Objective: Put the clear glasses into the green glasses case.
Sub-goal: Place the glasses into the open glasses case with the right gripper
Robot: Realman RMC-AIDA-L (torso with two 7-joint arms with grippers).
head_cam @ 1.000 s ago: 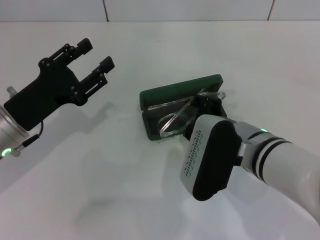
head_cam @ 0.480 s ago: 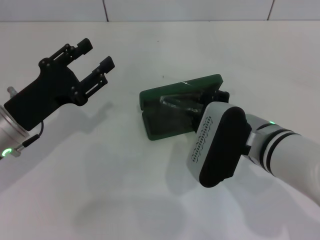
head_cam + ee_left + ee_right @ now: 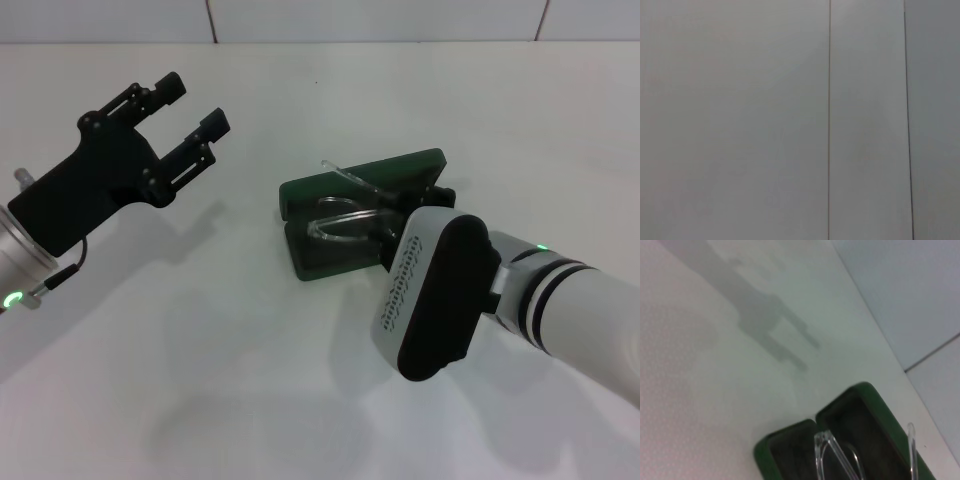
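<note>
The green glasses case (image 3: 300,195) lies open mid-table, its lid standing up behind the dark-lined tray. The clear glasses (image 3: 340,218) are held in my right gripper over the open case, with one temple arm sticking up past the lid's top edge. My right gripper (image 3: 428,196) is at the case's right end, mostly hidden behind its own white and black wrist housing. In the right wrist view the case (image 3: 867,412) and the glasses (image 3: 826,452) sit close below the camera. My left gripper (image 3: 192,106) hangs open and empty over the table at the far left, well apart from the case.
The white table (image 3: 230,340) runs to a tiled wall (image 3: 380,18) at the back. My right forearm (image 3: 560,310) crosses the near right corner. The left wrist view shows only the wall (image 3: 740,120) with its seams.
The right arm has shifted only slightly, and the glasses have gone from tilted over the case's front edge to held over the open case. The left gripper has not moved.
</note>
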